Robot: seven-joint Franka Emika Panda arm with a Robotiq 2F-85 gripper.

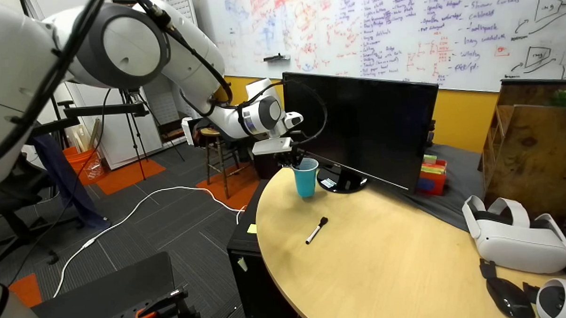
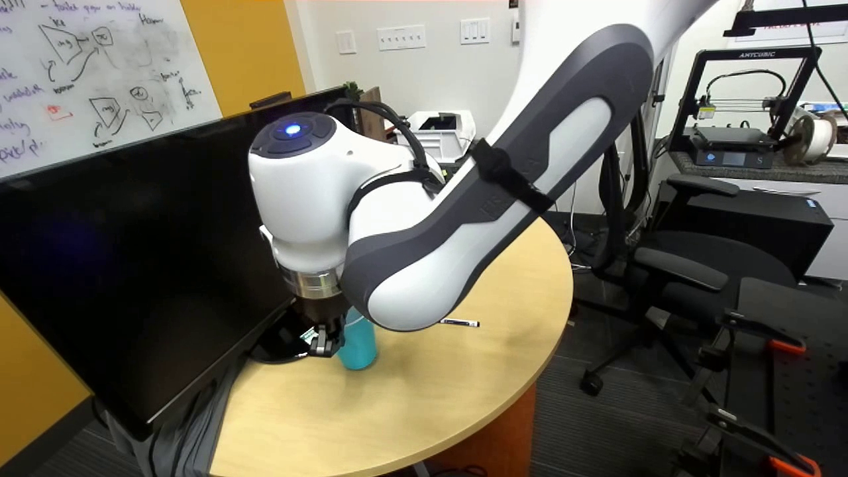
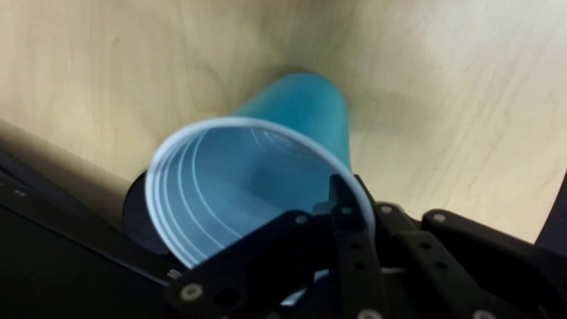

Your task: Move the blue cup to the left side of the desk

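Note:
The blue cup (image 1: 306, 181) stands about upright at the far part of the tan desk (image 1: 385, 254), close to the monitor's foot. The cup also shows in another exterior view (image 2: 360, 346), partly behind the gripper. In the wrist view the cup (image 3: 305, 104) has its open mouth toward the camera and looks empty. My gripper (image 3: 350, 188) is shut on the cup's wall at the rim, one finger inside and one outside. In an exterior view the gripper (image 2: 326, 346) points down. I cannot tell whether the cup's base touches the desk.
A black monitor (image 1: 357, 128) stands right beside the cup on its dark round foot (image 1: 342, 180). A marker (image 1: 317, 230) lies nearer on the desk. A white headset (image 1: 519, 240), a black mouse (image 1: 509, 297) and a red box (image 1: 433, 176) are at the right in that view.

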